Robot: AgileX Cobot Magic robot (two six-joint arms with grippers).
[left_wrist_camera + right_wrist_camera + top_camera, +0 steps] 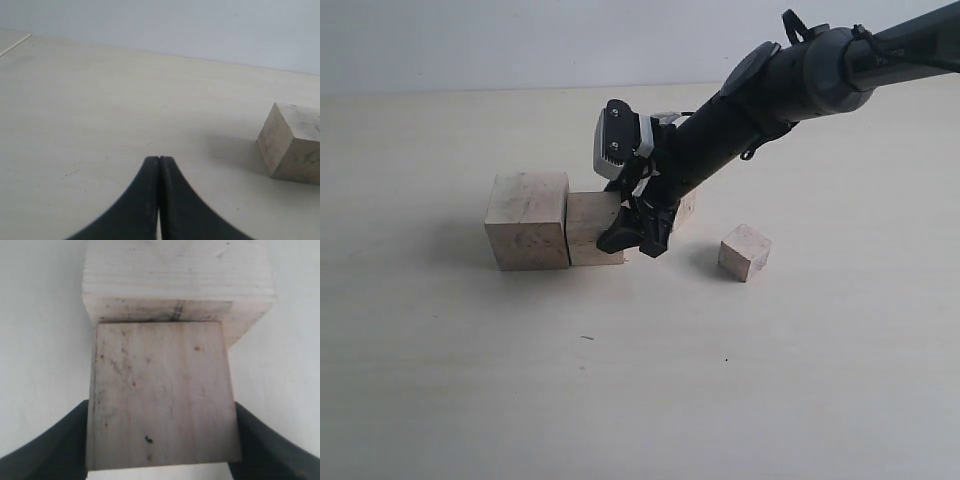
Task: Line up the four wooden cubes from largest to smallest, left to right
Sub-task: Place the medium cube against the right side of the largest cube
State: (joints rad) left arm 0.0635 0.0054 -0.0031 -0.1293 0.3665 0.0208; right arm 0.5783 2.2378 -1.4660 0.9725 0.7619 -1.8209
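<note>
Four pale wooden cubes lie on the table. The largest cube (526, 220) (177, 280) stands at the left, and the second-largest cube (590, 228) (160, 390) touches its right side. My right gripper (636, 238) (161, 412) is shut on the second-largest cube, with a black finger pressed against each of two opposite faces. The third cube (686, 207) is mostly hidden behind the right arm. The smallest cube (744, 251) sits apart to the right, turned at an angle. My left gripper (159, 160) is shut on nothing above bare table, with a cube (292, 145) off to one side.
The pale table (620, 380) meets a white wall (520, 40) at the back. The right arm (770, 90) slants down from the upper right over the third cube. The left arm is out of the exterior view.
</note>
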